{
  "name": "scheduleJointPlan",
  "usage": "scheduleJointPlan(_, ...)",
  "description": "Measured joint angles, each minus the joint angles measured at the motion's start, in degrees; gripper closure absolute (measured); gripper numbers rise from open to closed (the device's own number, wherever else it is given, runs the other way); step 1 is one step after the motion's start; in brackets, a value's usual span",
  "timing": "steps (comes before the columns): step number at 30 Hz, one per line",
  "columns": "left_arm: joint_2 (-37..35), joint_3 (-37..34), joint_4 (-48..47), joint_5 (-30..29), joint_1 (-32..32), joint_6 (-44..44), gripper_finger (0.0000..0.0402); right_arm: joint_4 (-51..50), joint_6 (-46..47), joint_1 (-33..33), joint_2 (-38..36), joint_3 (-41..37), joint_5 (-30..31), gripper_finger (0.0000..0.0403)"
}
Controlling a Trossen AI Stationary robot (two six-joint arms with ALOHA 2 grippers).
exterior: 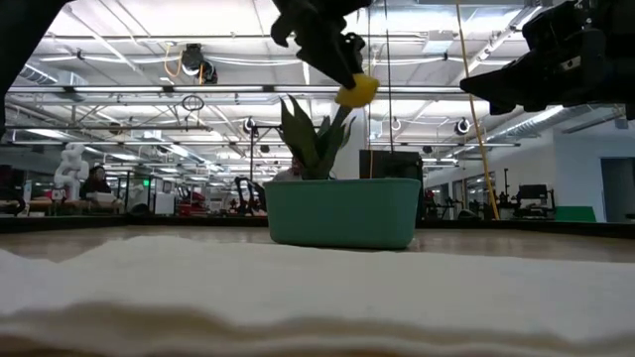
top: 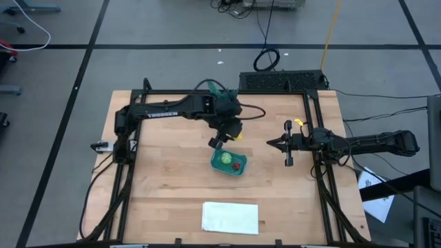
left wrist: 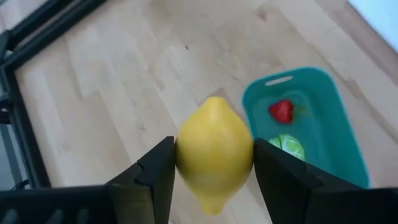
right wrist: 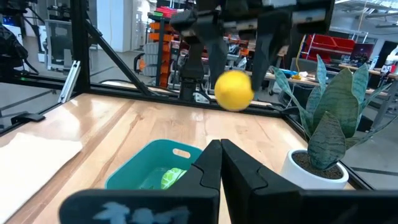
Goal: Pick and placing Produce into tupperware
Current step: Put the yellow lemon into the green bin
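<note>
My left gripper (left wrist: 214,163) is shut on the yellow lemon (left wrist: 214,152), high above the table beside the teal tupperware (left wrist: 323,134); the lemon also shows in the low view (exterior: 355,91) and the right wrist view (right wrist: 234,90). The round light-green piece (left wrist: 287,147) and the dark red piece (left wrist: 282,111) lie on the bottom of the tupperware (top: 229,163). My right gripper (top: 272,143) is shut and empty, above the table to the right of the tupperware. My left gripper pinches the lemon's two opposite sides (left wrist: 181,155) at its widest part between its two fingers (left wrist: 155,174). The fingers come from above, pointing down. The lemon is lifted clear of the table and of the tupperware, its side toward the wrist camera.
A spiky green potted plant (right wrist: 326,134) stands on the table behind the tupperware, near the far edge. A white flat sheet (top: 230,216) lies near the front edge. Black frame rails (top: 124,172) run along the table's left and right sides.
</note>
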Motion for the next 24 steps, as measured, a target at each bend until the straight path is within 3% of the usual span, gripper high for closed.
scheduleJointPlan(14, -4.8, -0.1, -4.2, 7.5, 3.3, -3.5, 0.0218, 0.0, 0.1, 0.0, 0.0, 0.0, 0.0, 0.0403)
scheduleJointPlan(24, -12.7, -0.1, -3.8, 7.4, 4.2, -4.3, 0.0218, -0.1, 0.1, 0.0, 0.2, 0.0, 0.0, 0.0403)
